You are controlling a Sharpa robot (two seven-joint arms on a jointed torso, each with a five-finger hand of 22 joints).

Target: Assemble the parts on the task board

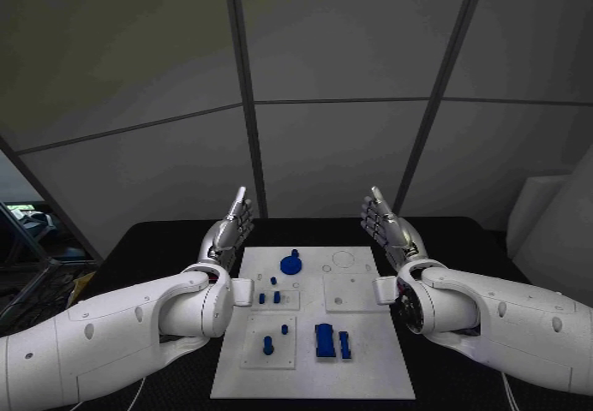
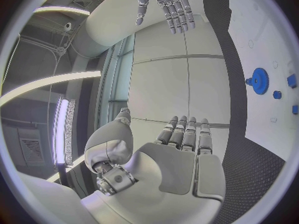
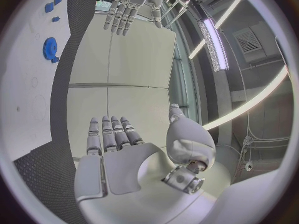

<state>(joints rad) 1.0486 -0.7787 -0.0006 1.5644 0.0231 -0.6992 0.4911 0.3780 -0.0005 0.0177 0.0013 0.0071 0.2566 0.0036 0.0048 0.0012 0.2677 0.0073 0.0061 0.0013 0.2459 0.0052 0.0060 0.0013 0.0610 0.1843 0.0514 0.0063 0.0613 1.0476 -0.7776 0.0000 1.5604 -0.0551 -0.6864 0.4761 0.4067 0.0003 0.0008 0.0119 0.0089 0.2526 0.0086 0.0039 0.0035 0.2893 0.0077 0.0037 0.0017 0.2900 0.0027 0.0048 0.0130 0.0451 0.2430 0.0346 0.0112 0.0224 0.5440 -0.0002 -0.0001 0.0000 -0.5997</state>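
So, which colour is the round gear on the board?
Blue. The gear shows best in the left wrist view, on the white board.

left robot hand (image 1: 230, 224) flat, right robot hand (image 1: 382, 223) flat

The task board (image 1: 371, 377) carries small blue parts (image 1: 326, 340) at lower centre, too small to identify individually.

A matte black table (image 1: 161, 235) with a finely textured top stands before a wall of large pale grey panels (image 1: 333, 145) divided by dark seams; a white angular block (image 1: 550, 227) sits just beyond the table's right edge
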